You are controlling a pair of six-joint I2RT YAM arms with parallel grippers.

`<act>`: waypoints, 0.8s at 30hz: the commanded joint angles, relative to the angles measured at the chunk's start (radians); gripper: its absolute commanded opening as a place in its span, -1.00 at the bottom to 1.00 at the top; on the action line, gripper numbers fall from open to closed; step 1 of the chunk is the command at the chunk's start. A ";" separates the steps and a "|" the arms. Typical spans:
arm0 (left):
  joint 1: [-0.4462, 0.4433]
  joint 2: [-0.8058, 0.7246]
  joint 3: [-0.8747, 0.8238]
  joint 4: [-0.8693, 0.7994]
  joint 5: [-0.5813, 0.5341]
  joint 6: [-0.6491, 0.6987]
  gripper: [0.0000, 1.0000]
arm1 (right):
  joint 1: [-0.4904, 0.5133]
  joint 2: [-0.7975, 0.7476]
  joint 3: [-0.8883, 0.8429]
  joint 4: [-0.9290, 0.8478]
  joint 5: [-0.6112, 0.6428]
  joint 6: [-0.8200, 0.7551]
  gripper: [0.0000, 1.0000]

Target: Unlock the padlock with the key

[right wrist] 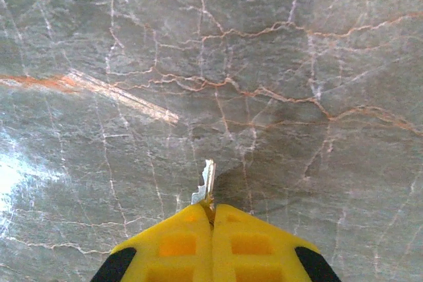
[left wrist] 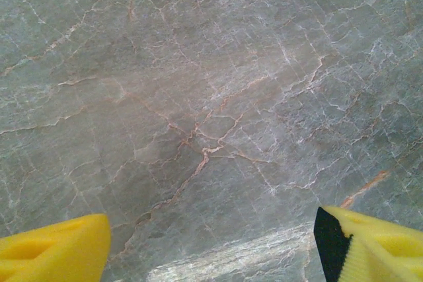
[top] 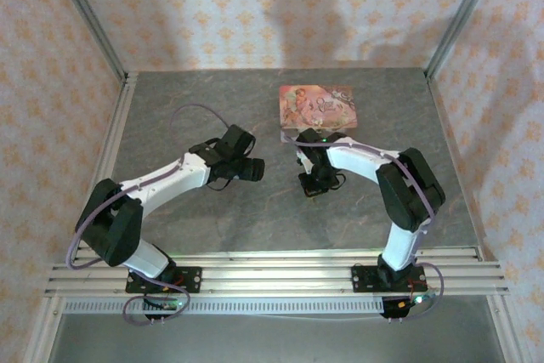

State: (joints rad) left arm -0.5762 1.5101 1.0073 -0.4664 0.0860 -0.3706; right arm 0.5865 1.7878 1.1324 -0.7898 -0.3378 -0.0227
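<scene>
Since the key is pinched by its head between the yellow pads of the right end effector, its blade alone sticks out. The blade runs straight ahead from the fingertips, so its long axis follows the end effector's own line with a slight lean to one side. It is a thin, pale silvery sliver with a stepped, toothed edge on the left in the wrist view, small against the pads that clench it. It hangs over bare grey veined table, just on the near side of the pink box, with nothing touching its tip. The left end effector stands released, its pads wide apart with only table between them, off to the near left of the pink box and farther from it than the right one. Where the padlock lies relative to the pink box I cannot tell, so I cannot say which way the blade must travel. My judgement is that the coming move is a handover, the free left end effector closing on the key before the right one lets go.
</scene>
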 commanded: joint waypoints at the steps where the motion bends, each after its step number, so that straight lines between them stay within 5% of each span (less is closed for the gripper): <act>1: -0.003 -0.043 -0.014 -0.025 -0.050 -0.017 0.64 | 0.005 -0.040 -0.031 0.044 -0.017 -0.040 -1.00; 10: 0.031 -0.131 -0.076 0.037 -0.034 -0.025 0.72 | 0.004 -0.101 -0.049 0.108 -0.035 -0.046 -1.00; 18: 0.158 -0.236 -0.183 0.130 0.181 -0.003 0.72 | 0.004 -0.202 -0.069 0.206 -0.107 -0.052 -1.00; 24: 0.261 -0.320 -0.204 0.204 0.397 -0.018 0.66 | 0.005 -0.298 -0.070 0.324 -0.290 -0.057 -1.00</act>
State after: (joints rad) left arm -0.3580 1.2415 0.8059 -0.3428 0.3241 -0.3771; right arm 0.5865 1.5528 1.0657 -0.5632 -0.5034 -0.0582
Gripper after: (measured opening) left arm 0.836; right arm 0.046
